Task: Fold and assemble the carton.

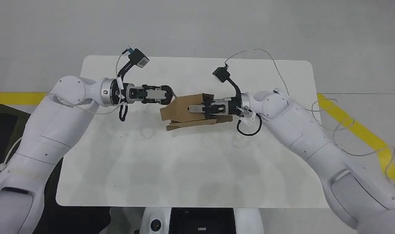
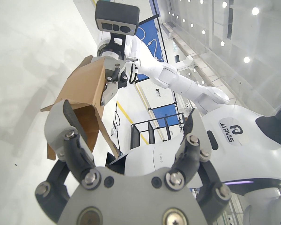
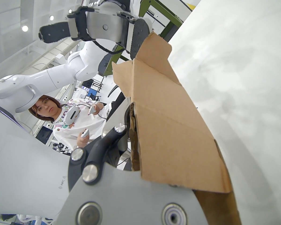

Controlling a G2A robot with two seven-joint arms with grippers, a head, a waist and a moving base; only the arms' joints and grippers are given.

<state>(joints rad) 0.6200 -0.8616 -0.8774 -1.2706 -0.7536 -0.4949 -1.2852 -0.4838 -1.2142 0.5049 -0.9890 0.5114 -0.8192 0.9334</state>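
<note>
A brown cardboard carton (image 1: 185,112), partly folded with loose flaps, is held high above the middle of the white table (image 1: 185,172). My right gripper (image 1: 197,109) is shut on one of its side walls; the left wrist view shows that gripper (image 2: 104,95) clamped on the wall's edge. In the right wrist view the carton (image 3: 168,127) runs away from the camera. My left gripper (image 1: 168,96) is open at the carton's opposite end. One of its fingers (image 2: 69,115) lies against the carton's (image 2: 84,87) open end, the other (image 2: 192,122) is clear in the air.
The table's near half in the top view is bare, as are both side margins. Loose cables (image 1: 271,61) hang over the far right part of the table. Yellow floor tape (image 1: 355,126) runs past the table's right edge.
</note>
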